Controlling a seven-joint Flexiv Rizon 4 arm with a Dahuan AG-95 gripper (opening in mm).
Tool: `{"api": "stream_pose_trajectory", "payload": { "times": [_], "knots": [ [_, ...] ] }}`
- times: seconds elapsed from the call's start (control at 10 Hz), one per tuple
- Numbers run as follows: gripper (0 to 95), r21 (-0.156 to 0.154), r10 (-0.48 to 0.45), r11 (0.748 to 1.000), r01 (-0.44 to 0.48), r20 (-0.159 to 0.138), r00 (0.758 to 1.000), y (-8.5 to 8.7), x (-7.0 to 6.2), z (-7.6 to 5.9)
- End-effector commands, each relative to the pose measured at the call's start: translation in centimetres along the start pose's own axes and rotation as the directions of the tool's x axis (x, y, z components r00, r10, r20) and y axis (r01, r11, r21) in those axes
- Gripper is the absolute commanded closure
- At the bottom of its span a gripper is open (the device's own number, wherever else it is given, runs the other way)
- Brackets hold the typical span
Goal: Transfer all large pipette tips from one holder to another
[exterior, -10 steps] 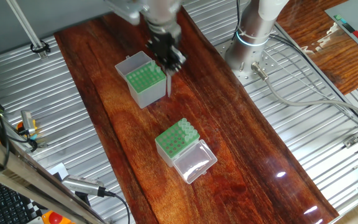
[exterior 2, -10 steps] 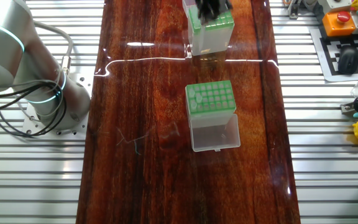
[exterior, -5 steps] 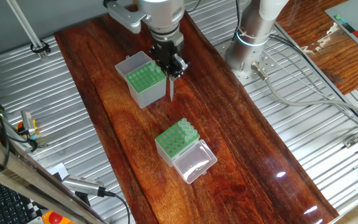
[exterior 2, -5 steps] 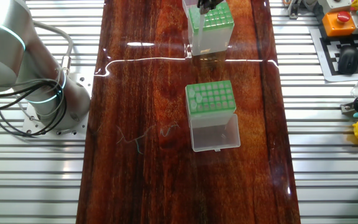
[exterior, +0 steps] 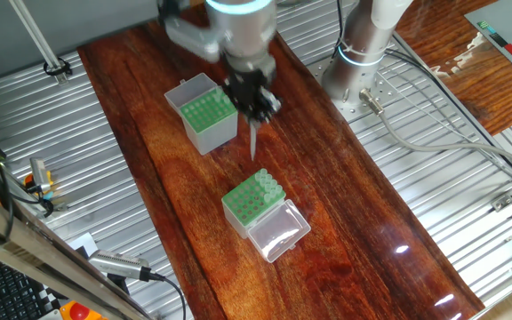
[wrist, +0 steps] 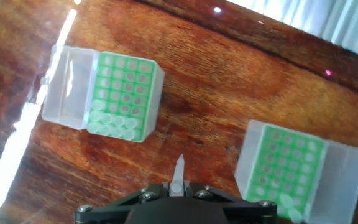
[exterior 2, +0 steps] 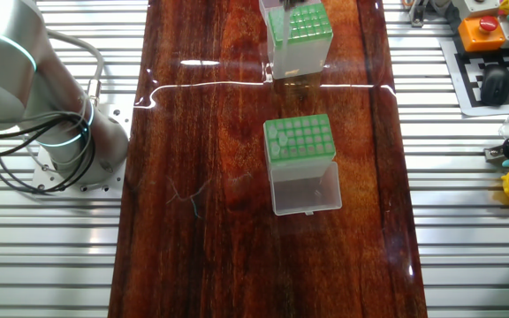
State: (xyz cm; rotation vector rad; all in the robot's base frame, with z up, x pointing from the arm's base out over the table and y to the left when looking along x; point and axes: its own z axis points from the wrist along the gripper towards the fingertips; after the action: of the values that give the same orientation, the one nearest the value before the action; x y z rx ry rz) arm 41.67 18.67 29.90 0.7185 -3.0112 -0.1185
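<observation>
My gripper (exterior: 252, 100) hangs over the wood between the two boxes, shut on one large pipette tip (exterior: 253, 142) that points straight down. In the hand view the gripper (wrist: 176, 185) pinches the collar of that tip (wrist: 179, 169). The taller grey-sided holder (exterior: 204, 111) stands behind and to the left, and in the hand view it (wrist: 283, 169) shows a few tips near its lower edge. The shorter box with the clear lid (exterior: 252, 201) lies nearer the front. Several tips (wrist: 112, 122) fill the rows along one edge of its green plate (wrist: 122, 87).
The clear lid (exterior: 279, 233) lies open flat beside the shorter box. The arm's base (exterior: 363, 53) stands on the ribbed metal at the back right, with cables (exterior: 434, 133) trailing from it. Ribbed metal runs along both sides of the wooden board (exterior 2: 201, 221).
The gripper has moved away from the taller holder's side, to the right and toward the shorter box, carrying the tip with it. Both boxes have stayed put.
</observation>
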Motion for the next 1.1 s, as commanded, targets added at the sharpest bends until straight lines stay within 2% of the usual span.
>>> {"api": "stream_pose_trajectory", "payload": {
  "times": [0.1, 0.4, 0.6, 0.7, 0.8, 1.1],
  "knots": [
    [95.0, 0.054, 0.1, 0.994, -0.099, -0.017, 0.995, 0.3, 0.2, 0.0],
    [95.0, 0.045, -0.014, 0.999, 0.015, -0.02, 1.0, 0.3, 0.2, 0.0],
    [95.0, 0.015, -0.034, 0.999, 0.034, 0.005, 0.999, 0.3, 0.2, 0.0],
    [95.0, 0.017, -0.02, 1.0, 0.02, 0.004, 1.0, 0.9, -0.2, -0.3],
    [95.0, 0.023, 0.007, 1.0, -0.007, 0.001, 1.0, 2.5, -1.2, -0.9],
    [95.0, 0.038, 0.062, 0.997, -0.062, -0.001, 0.998, 5.0, -3.2, -0.5]
  ]
}}
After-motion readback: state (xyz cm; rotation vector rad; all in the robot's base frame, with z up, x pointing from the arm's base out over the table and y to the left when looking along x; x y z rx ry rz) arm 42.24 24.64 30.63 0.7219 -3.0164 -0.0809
